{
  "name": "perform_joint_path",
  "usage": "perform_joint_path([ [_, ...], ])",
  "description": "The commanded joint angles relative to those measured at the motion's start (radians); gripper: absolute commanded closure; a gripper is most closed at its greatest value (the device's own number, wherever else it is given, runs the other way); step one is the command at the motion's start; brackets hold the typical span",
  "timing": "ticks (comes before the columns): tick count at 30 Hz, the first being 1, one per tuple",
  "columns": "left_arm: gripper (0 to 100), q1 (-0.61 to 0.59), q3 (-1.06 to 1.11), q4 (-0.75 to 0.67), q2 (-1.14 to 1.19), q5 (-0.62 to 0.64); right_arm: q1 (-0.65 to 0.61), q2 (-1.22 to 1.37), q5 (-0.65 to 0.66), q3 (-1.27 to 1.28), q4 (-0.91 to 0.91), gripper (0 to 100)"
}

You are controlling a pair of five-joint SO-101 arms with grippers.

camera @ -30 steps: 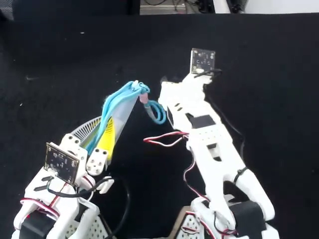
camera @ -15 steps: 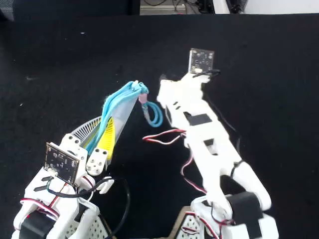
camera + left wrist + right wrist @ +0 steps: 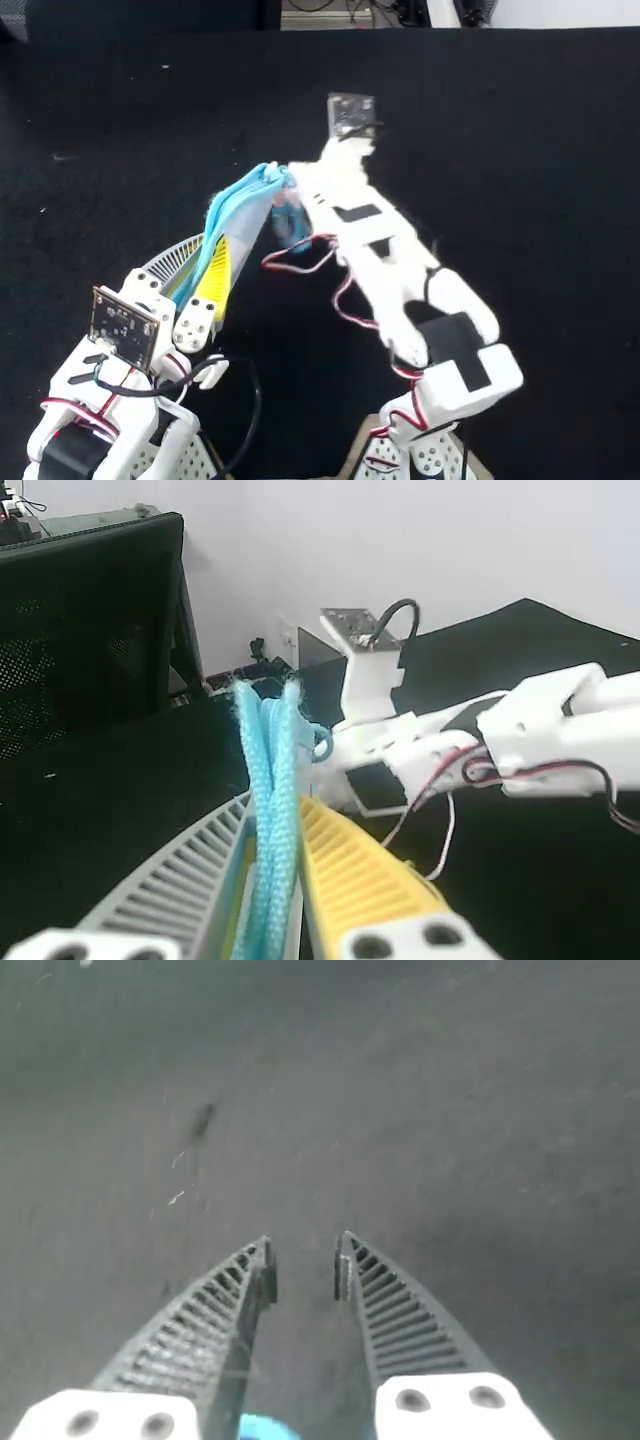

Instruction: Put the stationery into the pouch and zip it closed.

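Left gripper (image 3: pixel 275 805), lower left in the high view, is clamped tight; right gripper (image 3: pixel 303 1260), stretched toward centre, slightly parted.

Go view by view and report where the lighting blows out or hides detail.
High view: the black table swallows shadows, while the white right arm glares. Left wrist view: the wall is blown out; the pouch in the left gripper is evenly lit. Right wrist view: the table shows a pale sheen beyond the open right gripper.

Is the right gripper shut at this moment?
No. The right gripper has its fingertips apart, with bare black table showing in the gap.
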Motion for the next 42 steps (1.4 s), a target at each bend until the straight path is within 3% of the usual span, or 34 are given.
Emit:
perform_joint_path([
  [1,97,0.087,0.018,-0.014,0.009,-0.035,-0.012,-0.064,-0.003,-0.038,0.032,92.4],
  [5,97,0.199,0.053,-0.064,0.009,-0.158,-0.074,-0.303,0.000,0.088,0.083,97.3],
  [14,97,0.222,0.024,-0.155,0.009,-0.170,-0.002,-0.961,0.002,0.524,-0.015,97.0],
  [18,97,0.225,0.008,-0.126,0.008,-0.170,0.058,-1.135,0.038,0.575,-0.025,93.9],
  [25,97,0.226,0.005,-0.040,0.008,-0.170,0.071,-1.026,0.041,0.493,-0.028,93.8],
  [30,97,0.216,0.005,0.002,0.008,-0.170,0.184,-0.835,0.032,0.384,-0.018,94.9],
  [37,97,0.216,0.013,0.002,0.008,-0.170,0.068,-0.723,0.038,0.208,0.338,94.6],
  [42,97,0.216,0.025,0.040,0.008,-0.170,0.184,-0.842,0.031,0.191,0.364,94.8],
])
